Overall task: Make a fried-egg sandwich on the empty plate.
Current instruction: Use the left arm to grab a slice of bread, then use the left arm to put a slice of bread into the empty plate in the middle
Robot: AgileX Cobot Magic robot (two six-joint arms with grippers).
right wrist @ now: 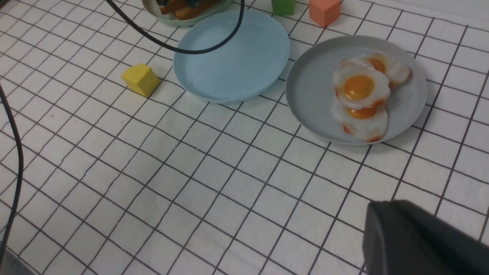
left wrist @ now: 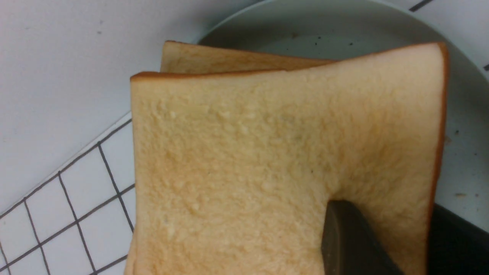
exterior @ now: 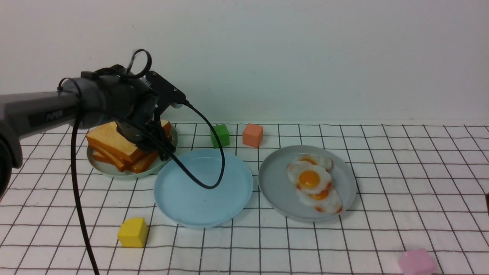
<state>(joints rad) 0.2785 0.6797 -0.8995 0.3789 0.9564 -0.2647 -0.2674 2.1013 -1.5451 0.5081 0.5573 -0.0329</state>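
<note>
The empty plate (exterior: 198, 198), sky blue, lies mid-table with nothing on it, also in the right wrist view (right wrist: 229, 65). No fried-egg sandwich is in view. A pile of toast slices (exterior: 110, 143) rests on a pale green plate (exterior: 114, 172) at the back left. My left gripper (exterior: 156, 147) is at the pile's right edge. It is closing on the top toast slice (left wrist: 248, 152), with one finger (left wrist: 344, 229) denting its face. Fried eggs (exterior: 309, 177) overlap on a grey plate (exterior: 275, 191). My right gripper (right wrist: 386, 208) hovers shut over the near cloth.
A green cube (exterior: 220, 135) and an orange cube (exterior: 252, 134) stand behind the plates. A yellow cube (exterior: 132, 232) sits near the front left, a pink cube (exterior: 416, 261) at the front right. The left arm's black cable (exterior: 214, 168) droops over the blue plate.
</note>
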